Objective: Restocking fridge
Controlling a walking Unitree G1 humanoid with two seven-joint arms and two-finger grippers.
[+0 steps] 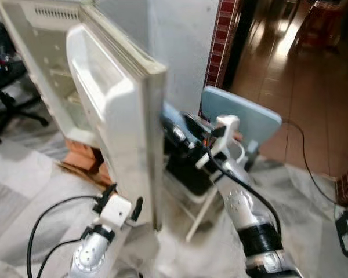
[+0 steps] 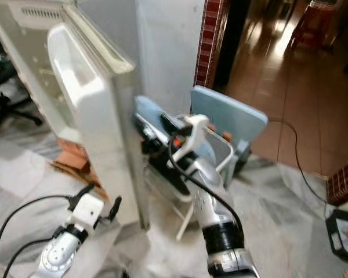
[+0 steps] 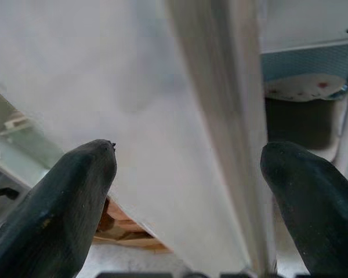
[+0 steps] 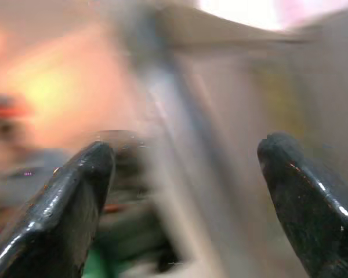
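The fridge door (image 1: 119, 121) is seen open. The left hand (image 3: 188, 191) is spread apart at its edge. The right hand (image 4: 185, 197) is spread apart behind it.

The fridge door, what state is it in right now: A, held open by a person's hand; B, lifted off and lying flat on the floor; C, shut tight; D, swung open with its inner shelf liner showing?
D: the fridge door stands swung open, its white inner liner showing, with the left hand open by its lower edge and the right hand behind it.
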